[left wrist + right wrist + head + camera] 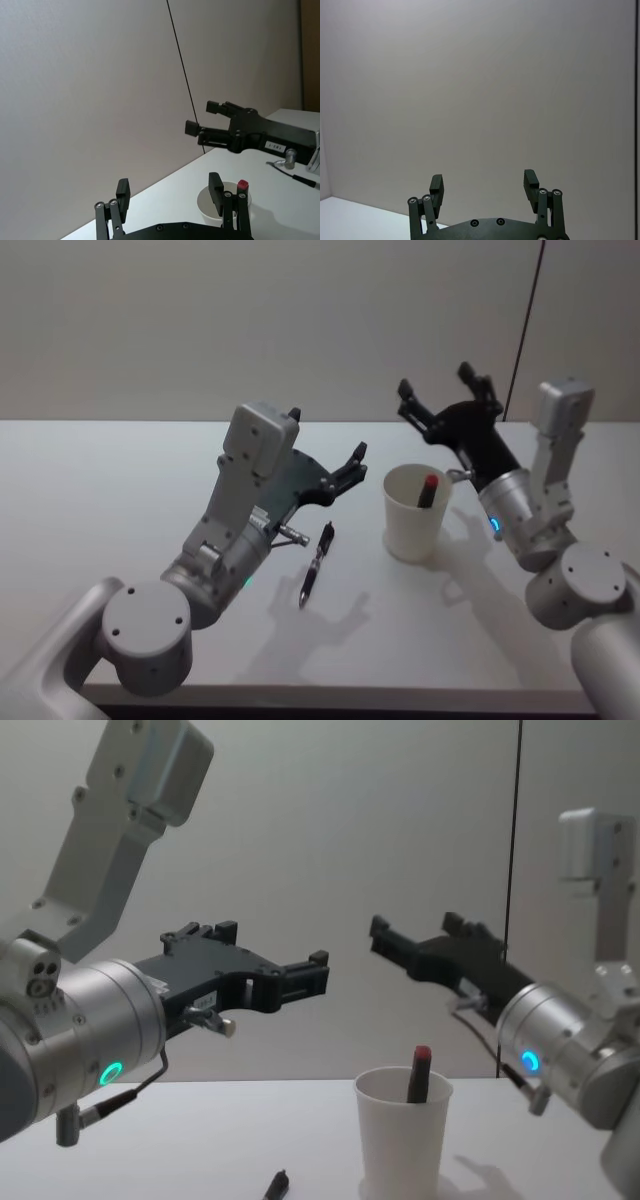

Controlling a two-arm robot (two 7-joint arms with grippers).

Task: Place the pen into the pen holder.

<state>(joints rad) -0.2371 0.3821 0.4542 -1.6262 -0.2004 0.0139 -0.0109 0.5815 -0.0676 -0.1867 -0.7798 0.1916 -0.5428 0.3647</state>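
White table point(110, 530), pen point(316, 565) flat left of pen holder point(415, 515): likely light, stiff, slippery, pinch mid-barrel. Left gripper point(169, 189), right gripper point(483, 180) both wide open, empty.

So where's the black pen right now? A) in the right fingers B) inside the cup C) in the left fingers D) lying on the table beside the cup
D: the black pen lies flat on the table left of the paper cup, while the left gripper and right gripper hover open and empty.
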